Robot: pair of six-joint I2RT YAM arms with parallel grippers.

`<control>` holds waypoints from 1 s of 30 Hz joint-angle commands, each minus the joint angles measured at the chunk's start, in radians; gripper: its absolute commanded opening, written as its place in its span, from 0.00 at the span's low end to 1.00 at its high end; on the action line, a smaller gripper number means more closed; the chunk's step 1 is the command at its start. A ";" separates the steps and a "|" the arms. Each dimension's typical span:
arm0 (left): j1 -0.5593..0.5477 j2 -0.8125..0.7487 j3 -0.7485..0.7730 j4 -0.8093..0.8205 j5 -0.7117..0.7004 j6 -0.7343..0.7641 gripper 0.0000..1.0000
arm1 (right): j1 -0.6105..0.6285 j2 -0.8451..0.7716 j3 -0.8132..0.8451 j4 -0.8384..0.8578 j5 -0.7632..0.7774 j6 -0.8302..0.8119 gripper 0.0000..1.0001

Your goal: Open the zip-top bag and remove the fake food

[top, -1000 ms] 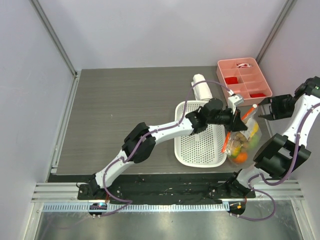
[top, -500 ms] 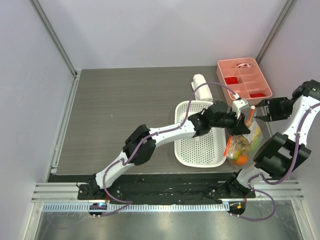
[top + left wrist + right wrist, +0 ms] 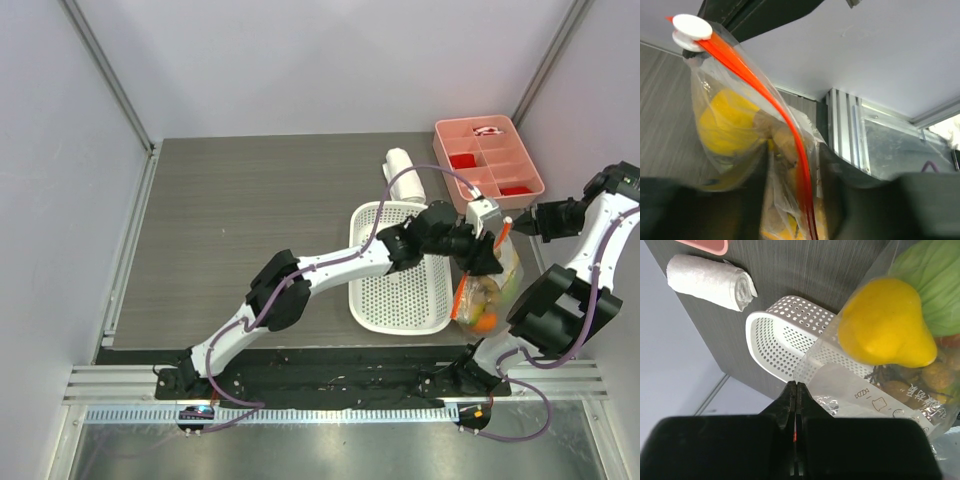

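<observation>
The clear zip-top bag (image 3: 487, 292) hangs at the table's right side beside the basket, with its orange-red zip strip (image 3: 755, 85) running down from a white slider (image 3: 691, 27). My left gripper (image 3: 486, 254) is open, and the strip and some bag plastic pass between its fingers (image 3: 855, 195). My right gripper (image 3: 519, 224) is shut on the top end of the strip; a red sliver shows between its jaws in the right wrist view. Inside the bag (image 3: 865, 390) lies the fake food: a yellow fruit (image 3: 885, 322), a green leafy vegetable, brown grapes (image 3: 910, 385) and an orange (image 3: 482, 318).
A white perforated basket (image 3: 400, 272) lies just left of the bag, under my left forearm. A rolled white cloth (image 3: 405, 178) sits behind it. The pink compartment tray (image 3: 488, 155) stands at the back right. The right wall is close to my right arm.
My right gripper has moved in to the bag's top and shut on the zip strip. My left gripper has opened round the strip. The bag's top has swung slightly right.
</observation>
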 commanded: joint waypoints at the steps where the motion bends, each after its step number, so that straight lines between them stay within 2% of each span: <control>1: 0.044 -0.086 0.000 0.084 0.077 -0.166 0.58 | 0.000 -0.038 0.100 -0.172 0.040 -0.060 0.01; 2: 0.055 -0.081 0.009 0.118 0.096 -0.253 0.63 | -0.002 -0.040 0.110 -0.171 0.045 -0.070 0.01; 6: 0.096 0.009 0.170 0.131 0.142 -0.471 0.68 | 0.006 -0.061 0.125 -0.145 0.031 -0.107 0.01; 7: 0.104 0.053 0.242 0.126 0.148 -0.515 0.65 | 0.012 -0.063 0.134 -0.135 0.022 -0.115 0.01; 8: 0.107 0.075 0.261 0.135 0.155 -0.559 0.63 | 0.029 -0.063 0.142 -0.131 0.022 -0.123 0.01; 9: 0.110 0.090 0.266 0.213 0.178 -0.666 0.63 | 0.036 -0.063 0.152 -0.129 0.029 -0.141 0.01; 12: 0.125 0.132 0.296 0.284 0.209 -0.783 0.61 | 0.069 -0.069 0.174 -0.125 0.066 -0.167 0.01; 14: 0.131 0.144 0.321 0.238 0.199 -0.787 0.59 | 0.089 -0.081 0.169 -0.114 0.079 -0.178 0.01; 21: 0.139 0.149 0.310 0.115 0.119 -0.826 0.43 | 0.110 -0.133 0.137 -0.086 0.129 -0.161 0.01; 30: 0.139 0.130 0.264 0.246 0.116 -0.895 0.41 | 0.112 -0.170 0.085 -0.071 0.154 -0.153 0.01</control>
